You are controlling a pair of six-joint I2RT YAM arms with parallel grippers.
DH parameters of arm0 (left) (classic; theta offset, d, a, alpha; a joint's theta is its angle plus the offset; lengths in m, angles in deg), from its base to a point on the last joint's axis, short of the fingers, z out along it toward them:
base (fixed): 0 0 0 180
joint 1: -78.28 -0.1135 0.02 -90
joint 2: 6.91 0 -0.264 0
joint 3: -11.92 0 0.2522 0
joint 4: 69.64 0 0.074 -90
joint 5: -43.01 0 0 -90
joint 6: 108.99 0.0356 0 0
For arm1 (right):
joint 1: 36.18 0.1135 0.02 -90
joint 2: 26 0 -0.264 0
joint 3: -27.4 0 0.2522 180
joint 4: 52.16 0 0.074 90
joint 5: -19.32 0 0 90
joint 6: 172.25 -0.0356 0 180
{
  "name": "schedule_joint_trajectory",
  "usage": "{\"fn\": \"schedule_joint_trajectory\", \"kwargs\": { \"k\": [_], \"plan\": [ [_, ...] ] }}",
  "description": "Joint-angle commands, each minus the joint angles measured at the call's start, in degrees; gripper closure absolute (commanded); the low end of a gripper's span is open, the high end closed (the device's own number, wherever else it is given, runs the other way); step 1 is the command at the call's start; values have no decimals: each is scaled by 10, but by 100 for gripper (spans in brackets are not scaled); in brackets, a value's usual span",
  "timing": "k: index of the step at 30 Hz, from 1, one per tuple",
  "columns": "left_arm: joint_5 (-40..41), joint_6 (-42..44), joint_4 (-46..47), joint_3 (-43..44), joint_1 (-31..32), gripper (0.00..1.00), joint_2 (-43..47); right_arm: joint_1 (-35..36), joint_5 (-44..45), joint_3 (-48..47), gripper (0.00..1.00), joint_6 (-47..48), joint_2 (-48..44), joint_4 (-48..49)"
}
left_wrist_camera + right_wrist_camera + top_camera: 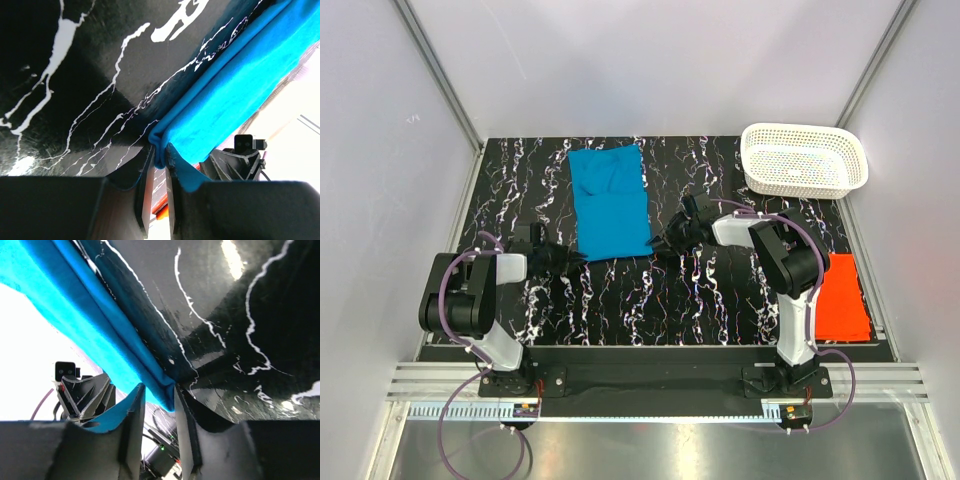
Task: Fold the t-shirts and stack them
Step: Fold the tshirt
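**Entry: blue t-shirt (610, 205).**
- Location: middle of the tabletop (650, 300), toward the far edge.
- Condition: lies flat as a long narrow strip running from the far edge toward the near edge. It is folded lengthwise and already folded once across.

**Entry: orange-red t-shirt (842, 297).**
- Location: near right corner.
- Condition: a flat folded rectangle, well apart from both hands.

**Entry: basket (804, 182).**
- Location: far right corner.
- Description: white, perforated.

**Step in hand (judged).** This looks like the next cross fold of the blue t-shirt, with its near end being taken at both corners.

**Entry: left hand (572, 256).**
- Location: at the near left corner of the strip.
- Pose: the arm is stretched low over the tabletop, reaching inward from its base.
- State: in the wrist view the fingers (142, 200) stand close together, with the doubled blue edge pinched between them.

**Entry: right hand (665, 243).**
- Location: at the near right corner of the strip.
- Pose: the arm is raised at the elbow, with the forearm angled down and inward.
- State: in the wrist view the fingers (132, 425) flank the cloth corner with a wider gap than on the left. Whether they bite the cloth cannot be told.

**Next move (judged).**
- The right-side grip needs to be firm on all layers before anything is lifted.
- Both hands should then rise together and level, and carry the near end over toward the far end.
- Keeping the side edges in line should stop the strip skewing or a lower layer slipping free.
- Stacking with the orange-red t-shirt would come after that.
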Motion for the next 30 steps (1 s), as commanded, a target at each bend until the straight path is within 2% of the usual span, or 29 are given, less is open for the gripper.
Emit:
{"fn": "schedule_joint_trajectory", "kwargs": {
  "k": [1, 10, 19, 21, 24, 27, 30],
  "plan": [
    [26, 21, -12, 11, -2, 80, -16, 8, 14, 16, 62, 28, -6, -17],
    [23, 20, -10, 4, -1, 80, -15, 8, 3, 44, 60, 26, -27, -17],
    [18, 27, -18, 14, -2, 83, -19, 9, -8, 17, 62, 28, 4, -17],
    [16, 30, -18, 17, -2, 85, -22, 10, -7, 14, 65, 26, 7, -17],
    [13, 32, -19, 18, -2, 88, -27, 7, -4, 10, 78, 28, 8, -17],
    [7, 37, -22, 19, -2, 96, -33, -1, -3, 7, 88, 34, 12, -15],
    [5, 41, -26, 19, -2, 100, -31, -10, -2, 8, 99, 48, 9, -14]
  ]
}}
